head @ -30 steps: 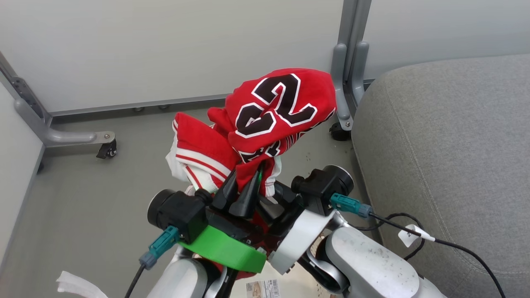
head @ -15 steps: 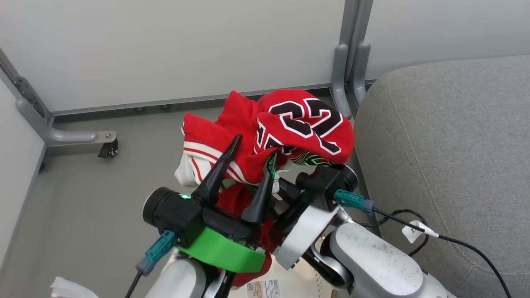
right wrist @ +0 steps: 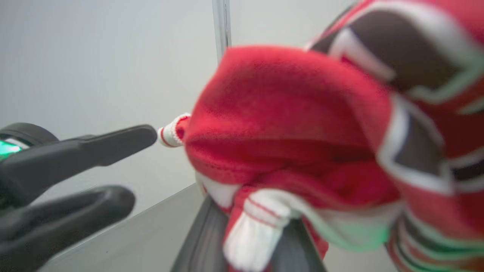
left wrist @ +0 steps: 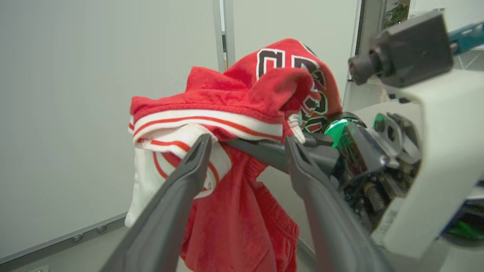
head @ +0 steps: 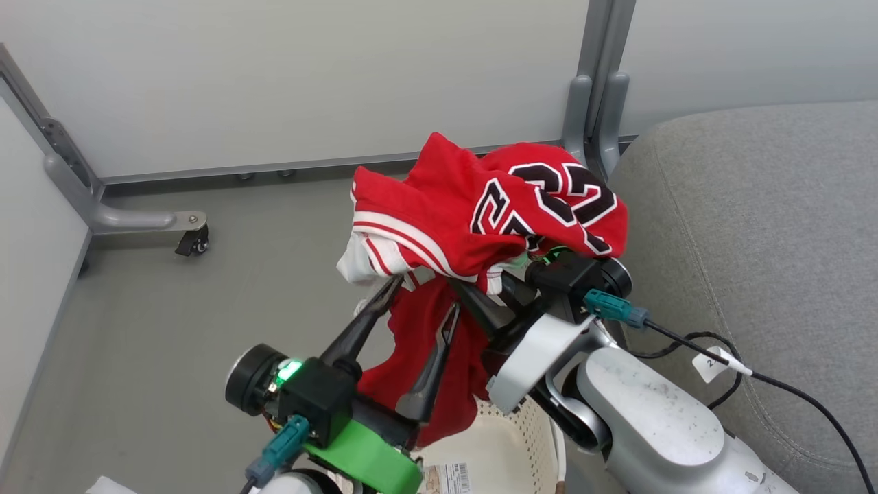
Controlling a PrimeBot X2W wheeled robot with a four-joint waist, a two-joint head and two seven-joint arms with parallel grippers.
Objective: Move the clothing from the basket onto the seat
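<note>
Basket: cream-white perforated plastic basket (head: 525, 439), lowest in the head view, under both arms.
Left arm: the left gripper (head: 425, 295), fingers spread wide, straddles a hanging red fold without pinching.
Right arm: the right gripper (head: 461, 287) clamps the red, black-numbered sports jersey (head: 466, 219), draped over it above the basket.
Seat: large grey fabric seat cushion (head: 754, 226), just right of the raised jersey.
Behind: white wall panels (head: 309, 82).

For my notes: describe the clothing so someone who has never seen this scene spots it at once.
Start at the big grey seat on the right of the head view. Just left of its rounded edge, raised above the cream perforated basket, is the clothing, a bunched jersey. It is the only red thing there, with white striped trim and large black numerals outlined in white.
</note>
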